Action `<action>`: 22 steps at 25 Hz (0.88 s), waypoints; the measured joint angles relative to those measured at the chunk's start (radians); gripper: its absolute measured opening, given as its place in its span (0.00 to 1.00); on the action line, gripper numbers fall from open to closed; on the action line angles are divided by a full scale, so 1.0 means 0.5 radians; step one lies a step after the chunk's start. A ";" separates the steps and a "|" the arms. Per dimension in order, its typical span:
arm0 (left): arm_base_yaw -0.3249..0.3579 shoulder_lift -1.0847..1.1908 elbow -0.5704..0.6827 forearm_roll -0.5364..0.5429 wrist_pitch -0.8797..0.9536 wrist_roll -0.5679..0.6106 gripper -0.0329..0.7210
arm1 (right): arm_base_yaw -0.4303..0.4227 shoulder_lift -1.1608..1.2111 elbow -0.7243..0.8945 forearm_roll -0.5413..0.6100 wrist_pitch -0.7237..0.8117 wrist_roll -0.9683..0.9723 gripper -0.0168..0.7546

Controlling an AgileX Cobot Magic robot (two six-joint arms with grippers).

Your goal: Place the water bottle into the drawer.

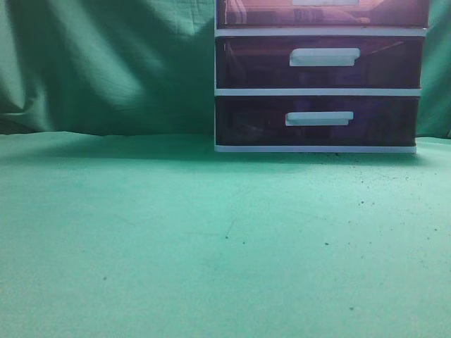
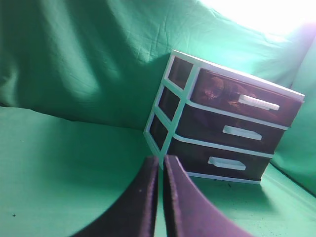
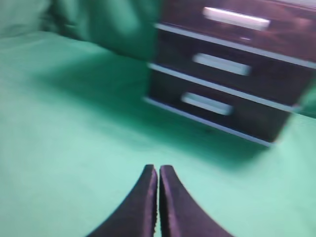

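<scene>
The white-framed drawer unit stands at the back right of the green table. Its top drawer (image 1: 324, 10) is cut off by the upper edge of the exterior view; it shows whole in the left wrist view (image 2: 244, 98), pushed in, with a dim shape behind its translucent front. No water bottle is in view. My left gripper (image 2: 160, 160) is shut and empty, well short of the unit. My right gripper (image 3: 158, 170) is shut and empty above the cloth. Neither gripper shows in the exterior view.
Two like drawers, the middle drawer (image 1: 320, 62) and the bottom drawer (image 1: 317, 121), sit below the top one, both closed. Green cloth (image 1: 176, 239) covers the table and hangs as a backdrop behind.
</scene>
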 joint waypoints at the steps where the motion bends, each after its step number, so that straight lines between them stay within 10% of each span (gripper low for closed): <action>1: 0.000 0.000 0.000 0.000 0.000 0.000 0.04 | -0.104 -0.054 0.048 -0.010 -0.024 0.004 0.02; 8: 0.000 0.000 0.000 0.000 0.000 0.000 0.04 | -0.495 -0.319 0.390 -0.018 -0.104 0.147 0.02; 22: 0.000 0.000 0.000 0.000 0.000 0.000 0.04 | -0.522 -0.319 0.568 -0.184 -0.174 0.322 0.02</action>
